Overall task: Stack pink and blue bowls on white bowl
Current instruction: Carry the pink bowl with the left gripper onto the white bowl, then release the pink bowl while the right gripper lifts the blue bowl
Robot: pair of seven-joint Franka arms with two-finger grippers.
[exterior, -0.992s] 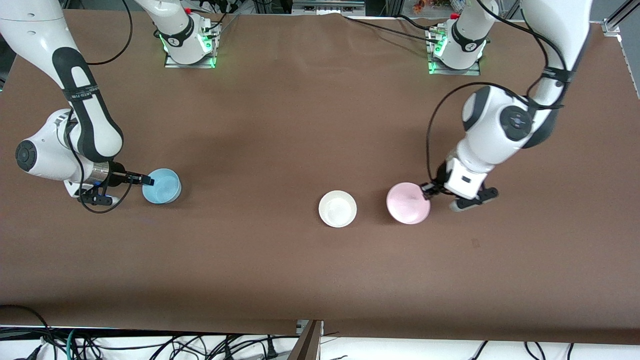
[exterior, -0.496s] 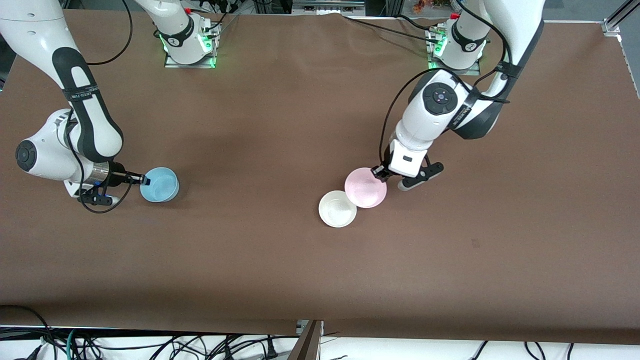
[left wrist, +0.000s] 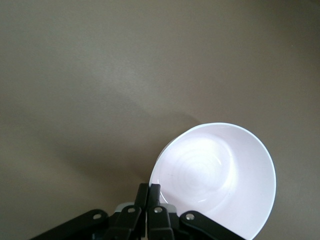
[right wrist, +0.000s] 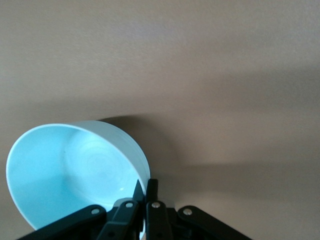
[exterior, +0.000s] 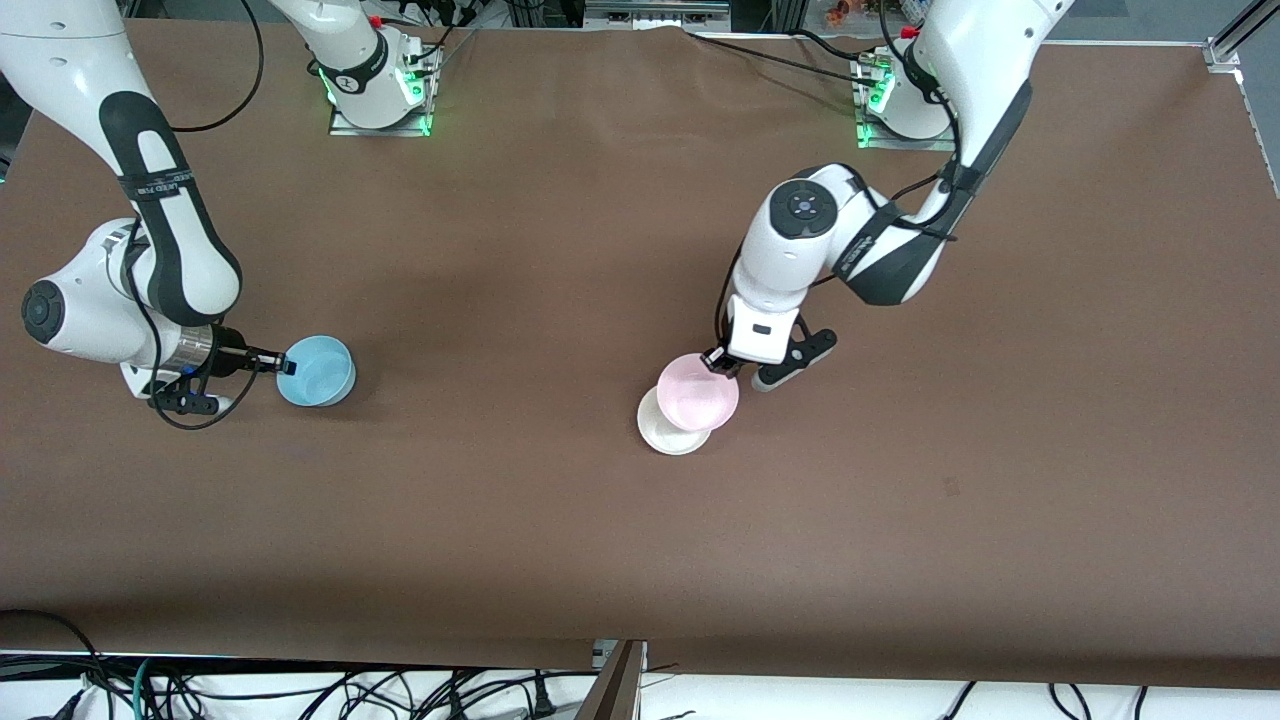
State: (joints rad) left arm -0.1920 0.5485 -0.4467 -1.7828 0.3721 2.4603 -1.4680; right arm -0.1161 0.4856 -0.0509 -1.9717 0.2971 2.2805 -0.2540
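My left gripper is shut on the rim of the pale pink bowl and holds it over the white bowl. The pink bowl covers much of the white bowl, whose rim shows beneath on the side nearer the front camera. In the left wrist view the pink bowl fills the lower corner, with the gripper pinching its rim. My right gripper is shut on the rim of the sky blue bowl, low over the table at the right arm's end. The right wrist view shows the blue bowl tilted in the gripper.
The brown table stretches between the blue bowl and the white bowl. The two arm bases stand along the edge farthest from the front camera. Cables hang below the table's near edge.
My left gripper has carried the pink bowl toward the right arm's end, from beside the white bowl to over it. My right gripper and the blue bowl have shifted only slightly.
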